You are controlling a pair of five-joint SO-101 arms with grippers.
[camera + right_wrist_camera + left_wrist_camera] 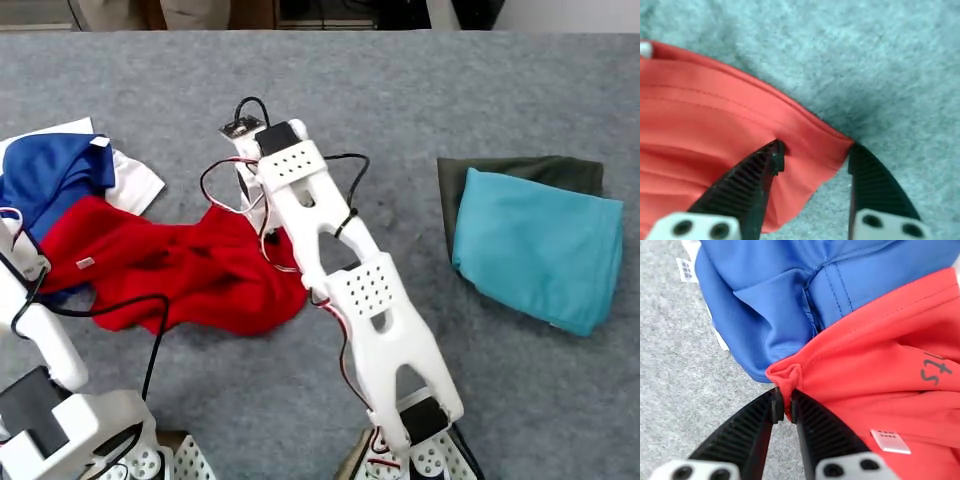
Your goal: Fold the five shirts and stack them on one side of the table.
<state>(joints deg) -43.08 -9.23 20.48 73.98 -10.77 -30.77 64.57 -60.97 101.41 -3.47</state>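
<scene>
A crumpled red shirt (pixel 190 270) lies left of centre. Its left end rests against a blue shirt (pixel 45 175), which lies on a white one (pixel 135 185). My left gripper (pixel 784 410) is shut on a pinched fold at the red shirt's (pixel 880 365) edge, right beside the blue shirt (pixel 770 305). My right gripper (pixel 815 152) is open over the red shirt's (pixel 700 125) far right corner, with one finger on the cloth and the other on the table just off the corner. In the high view the right arm (pixel 340 280) crosses the red shirt's right side.
A folded teal shirt (pixel 535 245) lies on a folded dark green shirt (pixel 520 172) at the right side of the grey table (pixel 420 100). Black and red cables loop over the red shirt near both arms.
</scene>
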